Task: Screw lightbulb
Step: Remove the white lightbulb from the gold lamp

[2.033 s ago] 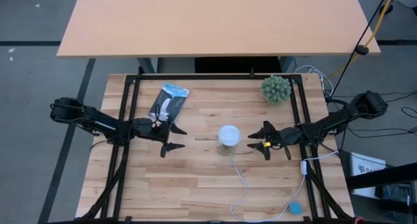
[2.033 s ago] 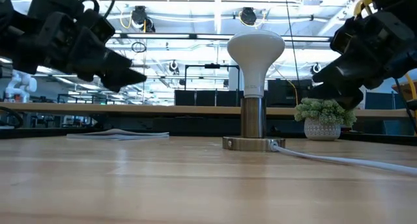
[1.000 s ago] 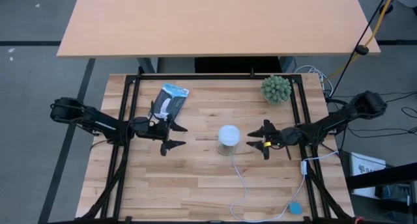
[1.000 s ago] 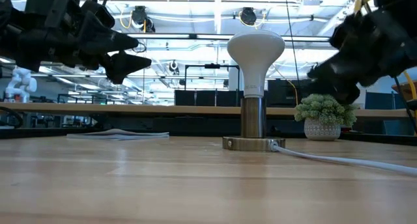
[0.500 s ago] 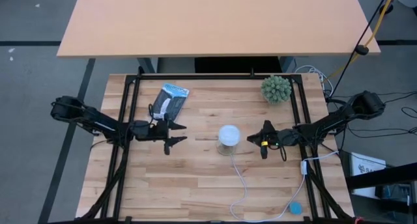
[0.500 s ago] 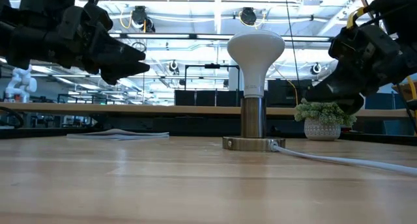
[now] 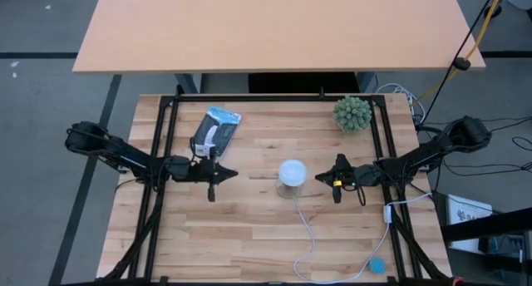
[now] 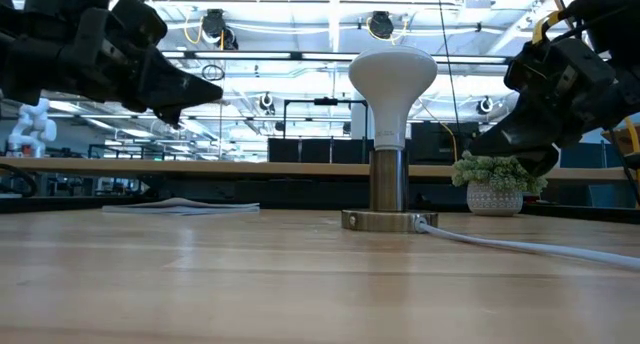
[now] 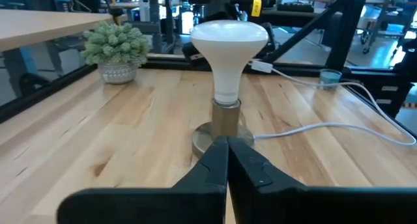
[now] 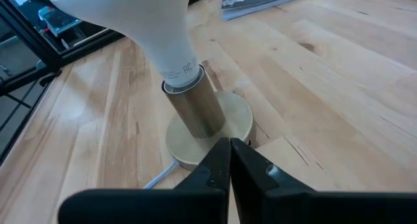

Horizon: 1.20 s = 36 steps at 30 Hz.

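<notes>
The white lightbulb (image 7: 292, 172) stands upright with its narrow base in the metal socket (image 8: 388, 196), which rests on a round disc foot (image 10: 210, 137) at the table's middle. My left gripper (image 7: 223, 175) hovers shut to the bulb's left, clear of it, fingers pointing at it (image 9: 228, 160). My right gripper (image 7: 323, 180) hovers shut to the bulb's right, just short of the socket (image 10: 229, 157). Neither holds anything.
A white cord (image 7: 309, 234) runs from the socket toward the near edge and a small blue object (image 7: 377, 265). A green spiky plant in a pot (image 7: 352, 113) sits far right. A flat packet (image 7: 214, 129) lies far left, behind my left gripper.
Both grippers have shut on nothing. My left gripper has risen a little. The bulb and socket have stayed still.
</notes>
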Motion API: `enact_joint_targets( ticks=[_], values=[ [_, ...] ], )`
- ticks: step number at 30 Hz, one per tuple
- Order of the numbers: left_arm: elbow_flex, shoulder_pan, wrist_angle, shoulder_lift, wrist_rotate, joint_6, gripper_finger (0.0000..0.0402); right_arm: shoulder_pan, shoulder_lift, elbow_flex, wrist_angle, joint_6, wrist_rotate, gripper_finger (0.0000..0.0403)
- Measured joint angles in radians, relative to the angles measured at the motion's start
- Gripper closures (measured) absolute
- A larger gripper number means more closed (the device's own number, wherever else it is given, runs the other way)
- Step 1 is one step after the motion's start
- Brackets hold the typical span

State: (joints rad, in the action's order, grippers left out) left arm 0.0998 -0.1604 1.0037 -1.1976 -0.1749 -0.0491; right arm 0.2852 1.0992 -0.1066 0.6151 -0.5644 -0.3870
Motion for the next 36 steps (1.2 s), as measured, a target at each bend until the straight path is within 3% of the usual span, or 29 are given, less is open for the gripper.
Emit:
enact_joint_targets(
  ticks=[11,22,28,36],
  values=[
    [0.002,0.000,0.000,-0.028,0.000,-0.058,0.0400,0.000,0.000,0.000,0.000,0.009,-0.006,0.0399],
    [0.157,0.000,0.001,-0.312,0.011,-0.054,0.0401,-0.009,0.000,0.000,0.001,0.139,-0.009,0.0399],
    [0.237,0.014,0.002,-0.409,0.013,-0.015,0.0401,-0.018,0.000,0.000,0.001,0.052,-0.009,0.0399],
    [0.263,0.083,0.004,-0.416,0.021,0.010,0.0401,0.037,0.000,0.000,-0.028,-0.082,0.000,0.0400]
  ],
)
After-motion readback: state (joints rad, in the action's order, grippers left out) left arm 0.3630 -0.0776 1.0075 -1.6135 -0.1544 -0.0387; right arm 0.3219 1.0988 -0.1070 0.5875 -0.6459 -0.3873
